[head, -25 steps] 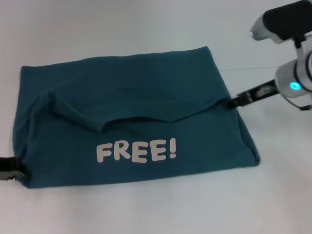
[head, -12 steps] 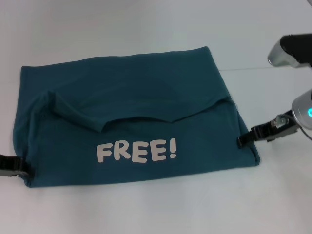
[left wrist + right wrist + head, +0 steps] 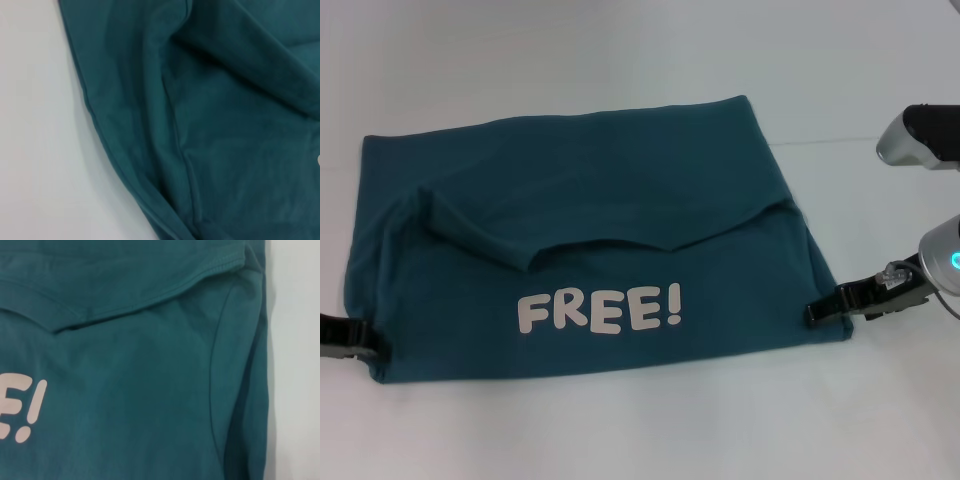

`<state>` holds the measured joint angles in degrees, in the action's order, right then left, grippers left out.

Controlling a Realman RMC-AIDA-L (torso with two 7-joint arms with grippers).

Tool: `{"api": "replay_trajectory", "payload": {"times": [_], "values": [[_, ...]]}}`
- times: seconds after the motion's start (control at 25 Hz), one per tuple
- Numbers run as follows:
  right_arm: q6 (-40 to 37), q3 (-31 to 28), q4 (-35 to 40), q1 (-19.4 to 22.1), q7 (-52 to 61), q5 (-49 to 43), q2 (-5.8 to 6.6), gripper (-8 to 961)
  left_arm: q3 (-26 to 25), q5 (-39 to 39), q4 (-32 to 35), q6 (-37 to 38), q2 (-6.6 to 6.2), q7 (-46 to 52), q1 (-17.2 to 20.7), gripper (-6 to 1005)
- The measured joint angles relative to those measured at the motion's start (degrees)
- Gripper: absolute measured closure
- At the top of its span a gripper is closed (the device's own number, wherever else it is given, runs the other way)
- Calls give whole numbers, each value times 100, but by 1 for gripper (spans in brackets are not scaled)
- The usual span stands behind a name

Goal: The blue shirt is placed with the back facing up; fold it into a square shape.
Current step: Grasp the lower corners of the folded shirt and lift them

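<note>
Black and low, the right gripper [image 3: 817, 312] sits at the blue shirt's [image 3: 620, 180] near right corner, tip touching the hem; the left gripper [image 3: 360, 348] is at the near left corner. Whether either is spread or pinching cloth, I cannot tell. Between them the shirt lies partly folded on the white bench [image 3: 620, 430], long axis running gripper to gripper, so each arm has its own corner. White lettering [image 3: 600, 310] reads "FREE!".

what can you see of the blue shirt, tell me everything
The blue shirt is dark teal soft knit, lying flat on the white table, partly folded into a wide rectangle. A folded-over flap covers its far half; white "FREE!" lettering shows on the near half. The left gripper and right gripper sit at its near corners.
</note>
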<state>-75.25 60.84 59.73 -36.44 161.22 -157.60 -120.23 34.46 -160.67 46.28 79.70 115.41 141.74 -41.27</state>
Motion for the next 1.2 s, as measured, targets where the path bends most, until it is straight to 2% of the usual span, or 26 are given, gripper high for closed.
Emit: {"api": "replay_trajectory", "payload": {"times": [0.48,0.68,1.0,1.2], "values": [[249,248,-366,-91,-59,110,25,34,0,-15,-32,-17,3,-9,-22,891],[274,267,-431,-106,-65,154,35,195,0,-4,-36,-17,6,-43,-22,891],[258,293,-451,-117,-130,240,12,381,0,12,-50,-14,7,-65,-12,891],[230,261,-455,-83,-452,715,46,443,-1,25,-50,15,7,-72,3,891]]}}
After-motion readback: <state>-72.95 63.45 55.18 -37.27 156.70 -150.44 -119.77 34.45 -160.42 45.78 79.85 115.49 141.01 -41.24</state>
